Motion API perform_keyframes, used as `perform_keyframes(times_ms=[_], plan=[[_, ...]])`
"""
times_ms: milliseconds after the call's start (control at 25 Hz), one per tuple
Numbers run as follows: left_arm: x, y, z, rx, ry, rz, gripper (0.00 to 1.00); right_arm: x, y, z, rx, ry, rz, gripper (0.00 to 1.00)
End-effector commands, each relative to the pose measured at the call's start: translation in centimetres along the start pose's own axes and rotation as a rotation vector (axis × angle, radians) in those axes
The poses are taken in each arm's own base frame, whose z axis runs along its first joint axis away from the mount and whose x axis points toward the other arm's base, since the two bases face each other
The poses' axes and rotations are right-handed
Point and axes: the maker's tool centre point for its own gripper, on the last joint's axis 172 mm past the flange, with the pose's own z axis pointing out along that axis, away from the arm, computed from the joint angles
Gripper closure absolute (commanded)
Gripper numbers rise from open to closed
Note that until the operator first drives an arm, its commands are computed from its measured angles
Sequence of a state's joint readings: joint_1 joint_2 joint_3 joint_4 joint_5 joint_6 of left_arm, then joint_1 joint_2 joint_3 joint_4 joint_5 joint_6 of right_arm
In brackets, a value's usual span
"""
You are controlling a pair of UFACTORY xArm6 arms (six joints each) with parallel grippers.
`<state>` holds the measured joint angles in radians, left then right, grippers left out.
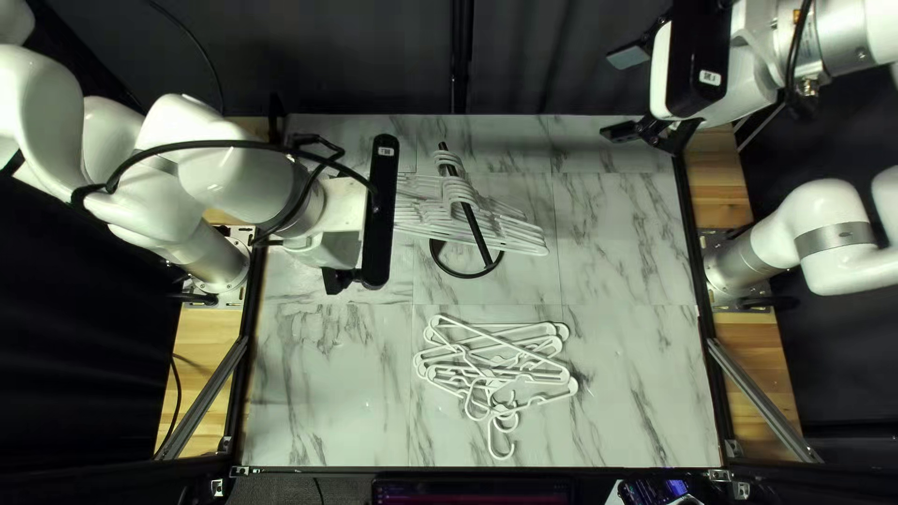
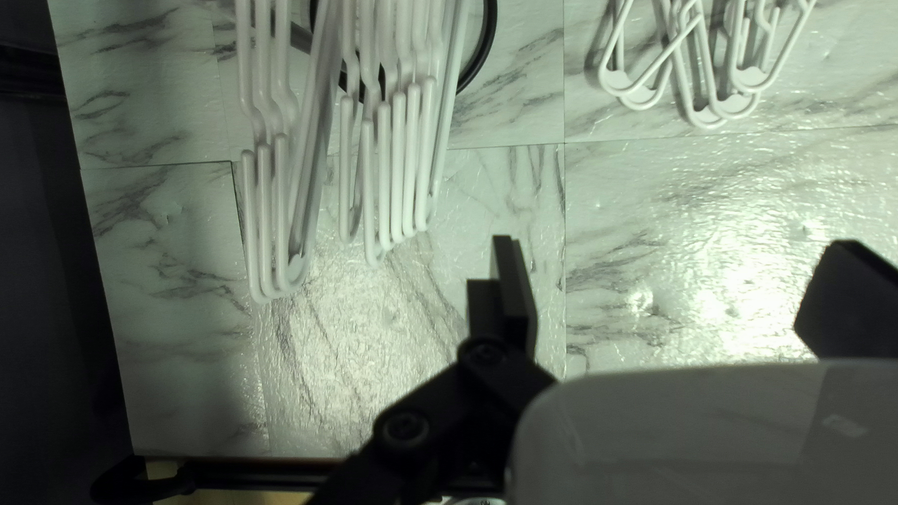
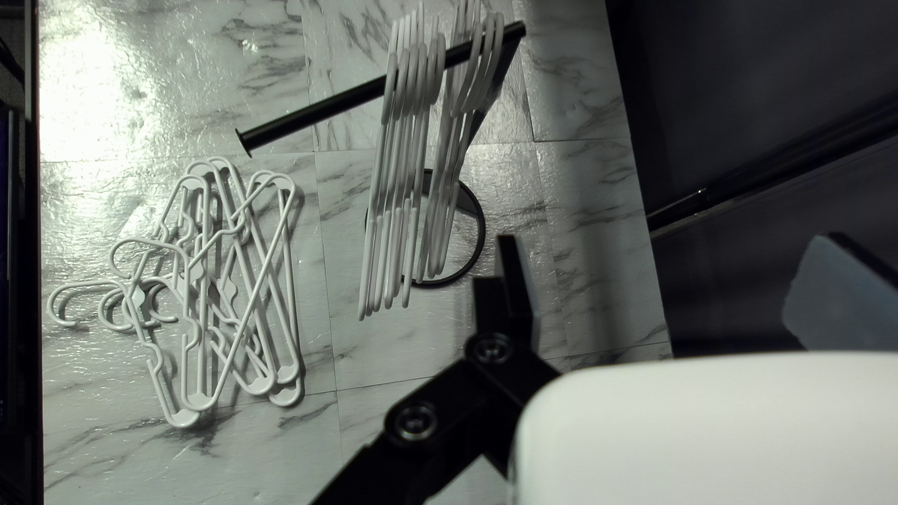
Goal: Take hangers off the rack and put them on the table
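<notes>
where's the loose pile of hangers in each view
top left view: the pile lies between the rack and the near edge of the table.
left wrist view: the pile, partly in sight, is ahead of the left hand.
right wrist view: the pile is beside the rack.
shared landmark: the rack's black ring.

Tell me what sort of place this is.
Probably a robotics lab or test station: my left arm and right arm flank a marble-patterned table, a dark curtain hangs behind, and a rack holds white hangers.
</notes>
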<state>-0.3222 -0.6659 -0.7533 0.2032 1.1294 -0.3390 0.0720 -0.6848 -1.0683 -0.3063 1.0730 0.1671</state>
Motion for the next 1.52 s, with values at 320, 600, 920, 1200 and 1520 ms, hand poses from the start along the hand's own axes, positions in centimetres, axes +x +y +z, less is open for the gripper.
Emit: perform_keyframes(times_ms=[320,600,920,1200,1520], plan=[[0.1,-1.0,5.7,0.029,0.036,-0.015,0.0,0.0,0.0,0.0,0.0,0.0,0.0,0.0],[-0.4,-1.5,7.4,0.026,0.068,-0.018,0.0,0.0,0.0,0.0,0.0,0.0,0.0,0.0],[-0.4,-1.5,8.6,0.038,0.117,-0.013,0.0,0.0,0.0,0.0,0.0,0.0,0.0,0.0],[-0.1,-2.8,9.3,0.04,0.127,-0.018,0.0,0.0,0.0,0.0,0.0,0.0,0.0,0.0],[0.3,-3.6,10.3,0.028,0.133,-0.016,0.0,0.0,0.0,0.0,0.0,0.0,0.0,0.0]])
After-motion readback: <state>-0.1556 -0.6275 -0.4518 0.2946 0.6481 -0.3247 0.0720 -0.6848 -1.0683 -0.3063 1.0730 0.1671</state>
